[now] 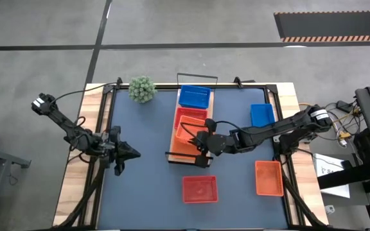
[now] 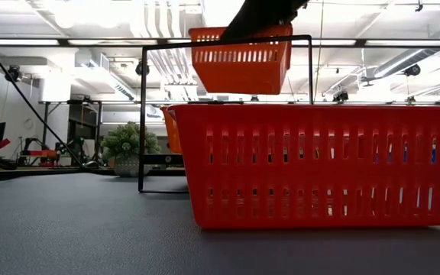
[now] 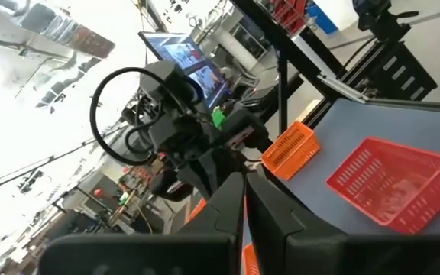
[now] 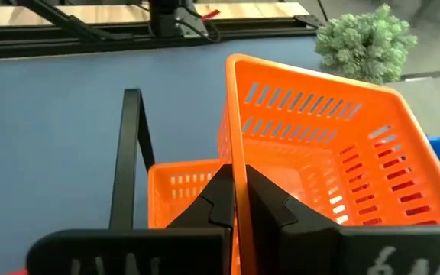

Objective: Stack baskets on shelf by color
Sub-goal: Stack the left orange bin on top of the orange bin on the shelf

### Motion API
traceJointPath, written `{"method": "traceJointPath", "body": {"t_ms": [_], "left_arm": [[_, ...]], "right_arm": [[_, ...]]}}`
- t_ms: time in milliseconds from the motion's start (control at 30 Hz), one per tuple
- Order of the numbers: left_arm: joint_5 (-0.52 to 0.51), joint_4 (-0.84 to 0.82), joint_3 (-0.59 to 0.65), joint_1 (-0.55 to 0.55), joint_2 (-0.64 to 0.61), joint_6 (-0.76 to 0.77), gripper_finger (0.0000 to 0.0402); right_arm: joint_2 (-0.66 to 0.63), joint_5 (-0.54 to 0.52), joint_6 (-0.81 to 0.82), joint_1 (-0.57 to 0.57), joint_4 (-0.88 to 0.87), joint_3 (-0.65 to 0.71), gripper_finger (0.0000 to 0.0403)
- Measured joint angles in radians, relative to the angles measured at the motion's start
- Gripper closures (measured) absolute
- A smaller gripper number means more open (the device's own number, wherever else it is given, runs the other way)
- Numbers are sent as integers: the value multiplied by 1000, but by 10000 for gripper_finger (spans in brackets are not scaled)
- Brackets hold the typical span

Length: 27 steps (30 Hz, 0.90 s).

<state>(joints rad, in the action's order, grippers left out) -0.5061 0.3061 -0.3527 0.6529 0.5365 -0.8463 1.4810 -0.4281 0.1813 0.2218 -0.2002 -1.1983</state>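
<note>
Pinched one wall of the held orange basket (image 4: 319, 145) between the fingers of the right gripper (image 4: 234, 183), clamped tight over the rim. Carried it tilted and clear above the near end of the shelf (image 1: 211, 106), directly over the lower orange basket (image 4: 176, 183) lying there beside the black wire rail (image 4: 131, 145) (a like-coloured pair, so presumably meant to nest). Gripped by the wall rather than across the body, probably to leave the bottom free to drop into the one beneath. From table height, seen hanging about level with the rail's top bar.

Farther along the plank, found a shelved red basket (image 1: 191, 117) at the middle and a shelved blue basket (image 1: 194, 96) at the far end: one colour per spot, by the look of it.

Left off the shelf, on the table mat (image 1: 146, 179): a loose blue basket (image 1: 262, 115), a loose orange basket (image 1: 268, 178) and a loose red basket (image 1: 200, 189).

Parked the left gripper (image 1: 128, 153) over the mat's left side, well apart from the shelf, fingers pressed together on nothing.

Judged the task partway done. Would level before lowering, lest a corner catch the lower rim or the rail. Noted the green plant ball (image 1: 142, 89) near the shelf's far end, out of the way.
</note>
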Motion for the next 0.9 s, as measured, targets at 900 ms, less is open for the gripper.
{"method": "traceJointPath", "body": {"t_ms": [900], "left_arm": [[0,25,0,-6,9,0,401]], "right_arm": [[103,122,-65,-10,60,-8,394]]}}
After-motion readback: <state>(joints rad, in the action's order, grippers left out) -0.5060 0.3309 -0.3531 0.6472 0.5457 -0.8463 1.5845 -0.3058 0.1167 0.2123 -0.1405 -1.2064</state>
